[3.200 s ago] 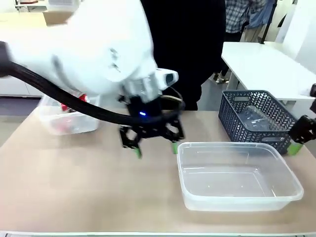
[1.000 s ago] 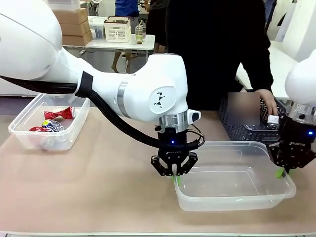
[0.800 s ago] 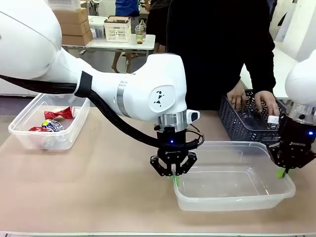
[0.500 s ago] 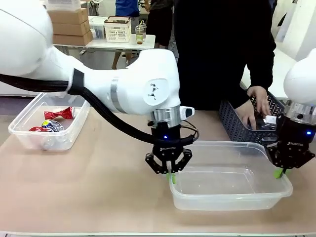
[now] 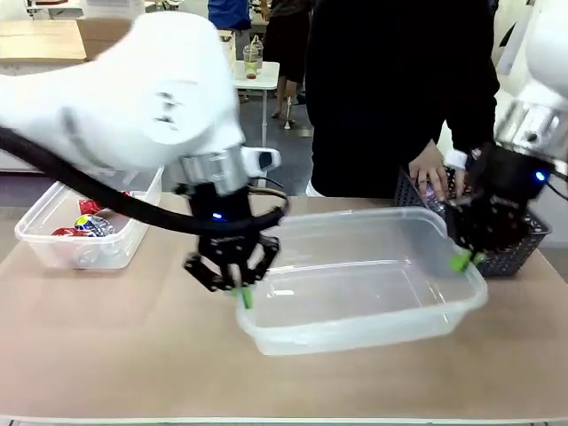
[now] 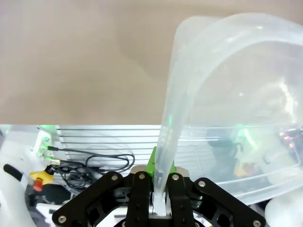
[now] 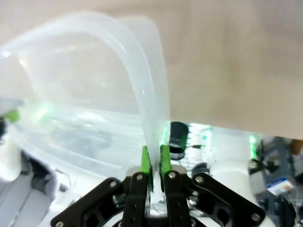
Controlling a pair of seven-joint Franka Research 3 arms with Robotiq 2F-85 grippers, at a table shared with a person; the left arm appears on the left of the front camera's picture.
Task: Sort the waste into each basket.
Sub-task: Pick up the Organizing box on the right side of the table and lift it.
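Note:
An empty clear basket [image 5: 355, 297] hangs between both arms, lifted off the table and slightly tilted. My left gripper [image 5: 241, 291] is shut on its left rim, my right gripper [image 5: 461, 260] shut on its right rim. The left wrist view has the left gripper [image 6: 159, 191] pinching the thin curved rim [image 6: 187, 66] between its green pads. The right wrist view has the right gripper [image 7: 154, 172] clamped on the rim [image 7: 142, 80] the same way. A second clear basket [image 5: 44, 240] at the far left holds waste: a red wrapper [image 5: 89, 209] and one with blue and yellow print [image 5: 94, 226].
A dark lattice basket [image 5: 510, 244] stands at the right behind my right gripper, with a person's hand [image 5: 429, 177] reaching into it. The person in black stands at the far side. Bare tan table [image 5: 115, 346] lies in front.
Both arms have carried the clear basket up and to the left, off the table. The person's hand has shifted left over the dark basket.

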